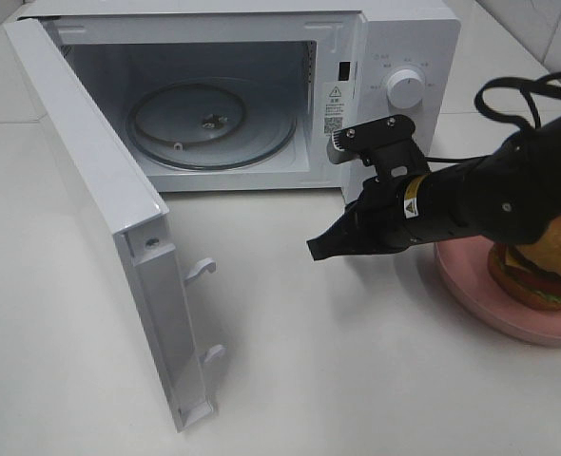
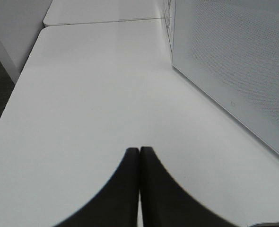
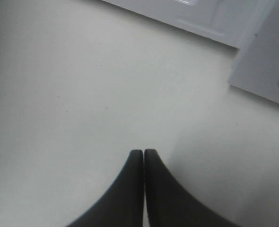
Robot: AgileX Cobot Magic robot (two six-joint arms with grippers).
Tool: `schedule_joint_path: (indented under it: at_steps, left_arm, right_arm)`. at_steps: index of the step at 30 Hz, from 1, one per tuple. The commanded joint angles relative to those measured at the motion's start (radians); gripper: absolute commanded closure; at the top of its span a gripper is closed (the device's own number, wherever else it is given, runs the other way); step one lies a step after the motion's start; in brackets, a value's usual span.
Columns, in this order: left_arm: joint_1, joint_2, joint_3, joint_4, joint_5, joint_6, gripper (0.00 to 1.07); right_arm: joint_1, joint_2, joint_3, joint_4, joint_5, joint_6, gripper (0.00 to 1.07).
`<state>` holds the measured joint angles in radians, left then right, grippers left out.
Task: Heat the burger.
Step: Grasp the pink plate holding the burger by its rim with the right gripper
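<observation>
Microwave door (image 1: 100,190) open, my right gripper (image 1: 317,249) hangs over the bench (image 1: 357,380), jaws together and empty. I judge it must spread wide, then take the burger (image 1: 547,275) squarely.

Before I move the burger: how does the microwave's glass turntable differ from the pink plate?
The round clear glass turntable is see-through; the round pink plate is opaque. The turntable sits inside the open white microwave; the plate rests on the white table outside it. The turntable carries nothing; the plate holds the golden-bunned burger. Both are round and lie flat.
</observation>
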<state>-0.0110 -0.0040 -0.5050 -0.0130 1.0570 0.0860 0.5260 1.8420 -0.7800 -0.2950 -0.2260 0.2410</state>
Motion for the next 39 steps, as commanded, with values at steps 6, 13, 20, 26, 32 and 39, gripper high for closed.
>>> schedule_joint_path:
  at_steps: [6,13,20,26,32,39]
  left_arm:
    - [-0.003,-0.02,0.002,-0.003,-0.015,-0.002,1.06]
    - [-0.003,-0.02,0.002,-0.003,-0.015,-0.002,1.06]
    - [-0.003,-0.02,0.002,-0.003,-0.015,-0.002,1.06]
    - [-0.003,-0.02,0.002,-0.003,-0.015,-0.002,1.06]
    - [-0.003,-0.02,0.002,-0.003,-0.015,-0.002,1.06]
    - [-0.003,-0.02,0.002,-0.003,-0.015,-0.002,1.06]
  right_arm:
    - [-0.001,-0.039,-0.16,0.012,0.445,0.019,1.04]
    - [-0.001,-0.039,-0.278,0.219,0.78,-0.126,1.02]
    - [-0.001,-0.039,-0.291,0.215,0.828,-0.122,0.82]
    - [-0.001,-0.039,-0.291,0.215,0.84,-0.112,0.42]
    - [-0.001,-0.039,-0.291,0.214,0.902,-0.112,0.25]
    - [-0.003,-0.039,-0.291,0.166,0.972,-0.113,0.27]
